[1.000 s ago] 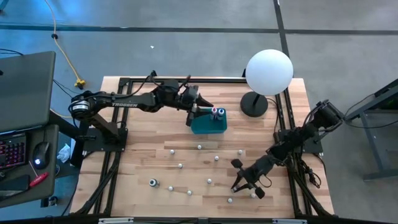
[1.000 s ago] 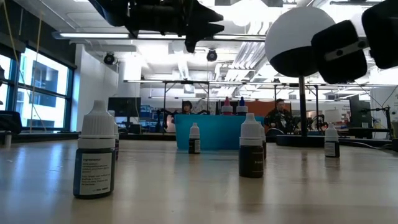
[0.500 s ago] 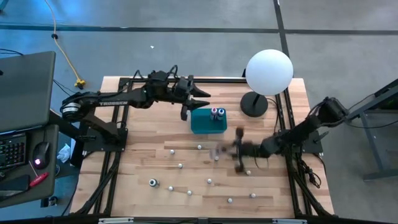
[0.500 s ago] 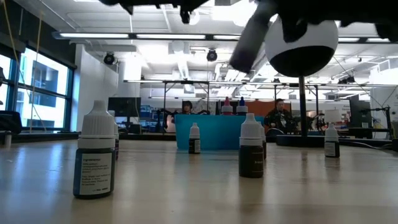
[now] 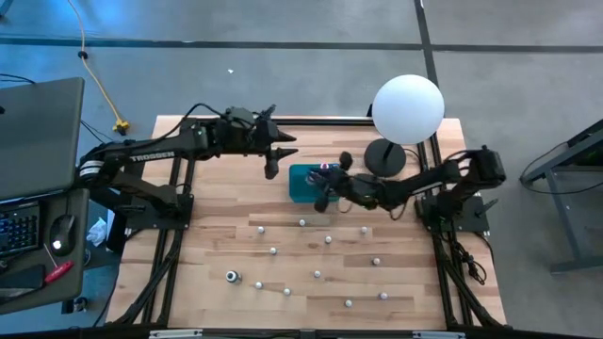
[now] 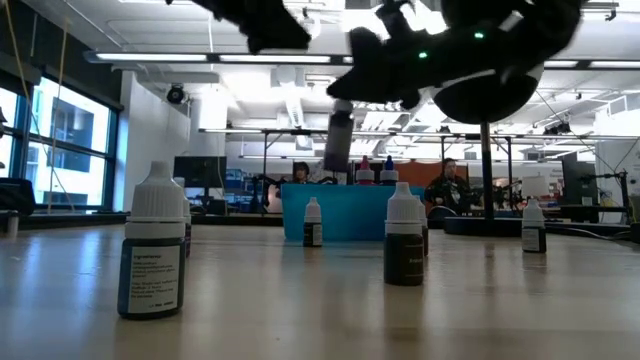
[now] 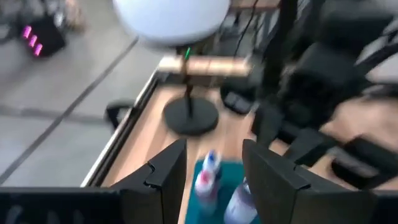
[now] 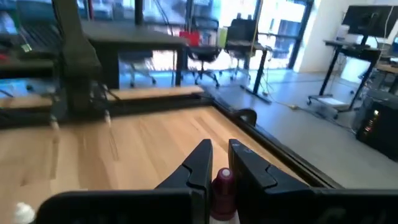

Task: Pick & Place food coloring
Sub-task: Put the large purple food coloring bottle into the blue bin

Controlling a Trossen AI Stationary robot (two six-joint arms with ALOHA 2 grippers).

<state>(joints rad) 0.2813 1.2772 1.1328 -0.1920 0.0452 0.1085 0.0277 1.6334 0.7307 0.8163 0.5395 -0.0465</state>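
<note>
Several food coloring bottles stand loose on the wooden table, such as one (image 5: 302, 222) in the middle and one (image 6: 153, 255) close to the low camera. More stand in the teal box (image 5: 301, 179). My right gripper (image 5: 323, 186) reaches in from the right to the box and is shut on one bottle (image 8: 222, 183). That bottle shows in the low view as a blurred upright bottle (image 6: 338, 142) in front of the box (image 6: 340, 215). My left gripper (image 5: 280, 155) hovers open just left of the box, looking down on the bottles inside (image 7: 211, 168). My right gripper pinches the bottle between its two fingers (image 8: 200, 165), and the bottle's reddish top end (image 8: 222, 178) shows between them. The fingers come about level from the table's right. The bottle hangs upright below them, lifted clear of the table, at the box.
A white globe lamp (image 5: 408, 108) on a black round base (image 5: 384, 158) stands just right of the box, behind my right arm. Black frame rails run along the table's far, left and right edges. People sit in the room beyond the table.
My right gripper has swung from the table's near right corner toward the far side and left, rising and turning level, carrying the bottle to the teal box. My left gripper has drawn back from above the box, up and toward the table's left.
</note>
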